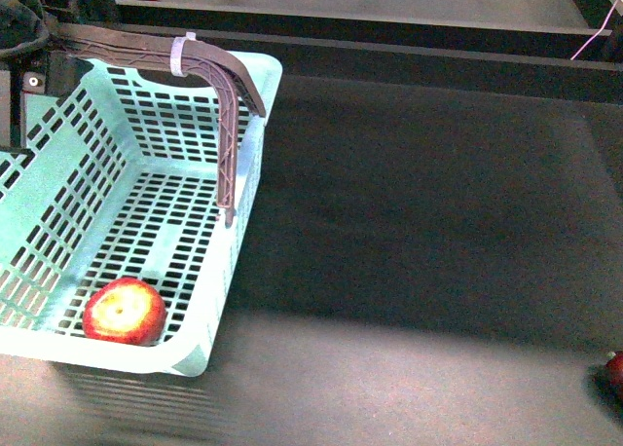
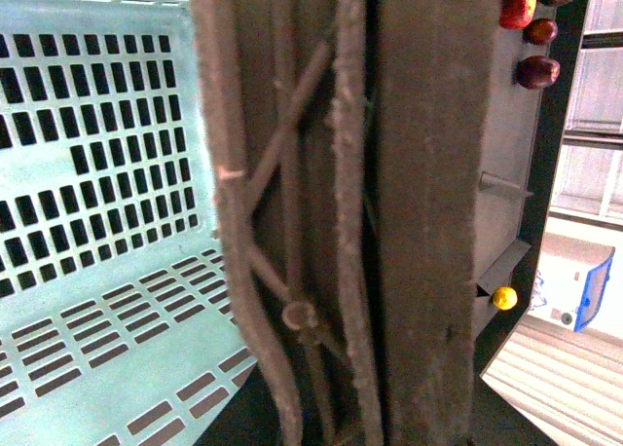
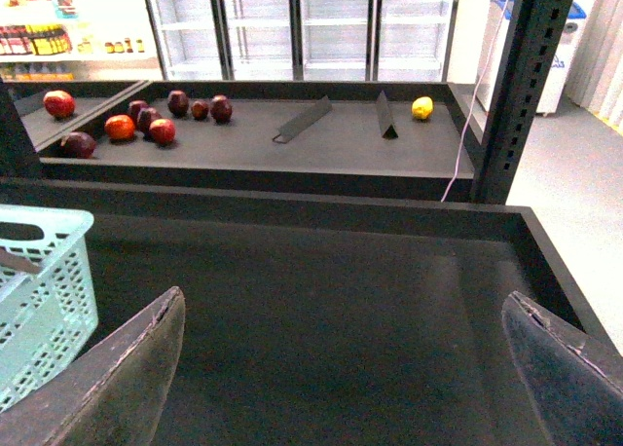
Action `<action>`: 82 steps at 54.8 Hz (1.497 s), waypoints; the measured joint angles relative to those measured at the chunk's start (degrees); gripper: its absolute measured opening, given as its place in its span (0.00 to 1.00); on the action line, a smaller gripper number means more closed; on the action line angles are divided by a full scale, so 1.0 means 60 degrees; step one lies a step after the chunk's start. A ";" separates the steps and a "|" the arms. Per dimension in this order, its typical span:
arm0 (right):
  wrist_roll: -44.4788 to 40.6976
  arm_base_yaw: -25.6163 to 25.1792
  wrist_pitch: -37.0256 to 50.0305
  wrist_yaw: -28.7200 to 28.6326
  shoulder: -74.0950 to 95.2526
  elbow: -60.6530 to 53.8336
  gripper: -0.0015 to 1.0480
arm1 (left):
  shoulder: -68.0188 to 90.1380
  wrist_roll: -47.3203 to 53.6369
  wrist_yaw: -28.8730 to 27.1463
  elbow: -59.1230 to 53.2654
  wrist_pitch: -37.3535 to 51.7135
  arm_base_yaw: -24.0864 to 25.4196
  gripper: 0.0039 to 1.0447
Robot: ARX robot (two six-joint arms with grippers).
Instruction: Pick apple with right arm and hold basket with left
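- The apple (image 1: 124, 311) lies on the slotted floor of the basket (image 1: 58, 183), in its near corner on the left of the scene, close against the near wall; its yellow-flecked top faces up.
- It looks firm, smooth-skinned and round (so liable to roll or squirt out of a pinch), and its skin would bruise under a hard squeeze; I judge the best hold is across its widest part, with the fingers coming down from above, since the near wall crowds one side.
- The basket is thin slotted plastic, probably light and a little flexible, so the walls may give; the ribbed brown-grey handle (image 1: 229, 105) with the white tie (image 1: 180, 55) is the stiffer place to hold.
- The left gripper cannot be made out itself: the left wrist view is filled by the handle's (image 2: 292, 222) ribbing pressed very close, which suggests it is at the handle, but whether the jaws are clamped on it I cannot tell.
- The right gripper (image 3: 350, 368) stands wide apart and empty over the bare dark table (image 3: 321, 300), to the right of the basket's (image 3: 44, 290) wall and well away from the apple.
- Another dark red fruit (image 1: 615, 373) sits at the near right edge of the table.
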 joint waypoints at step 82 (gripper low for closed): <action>0.0000 0.0000 0.0000 0.0000 0.0000 0.0000 0.92 | -0.9322 1.4236 0.1038 -0.8684 0.5424 0.1402 0.03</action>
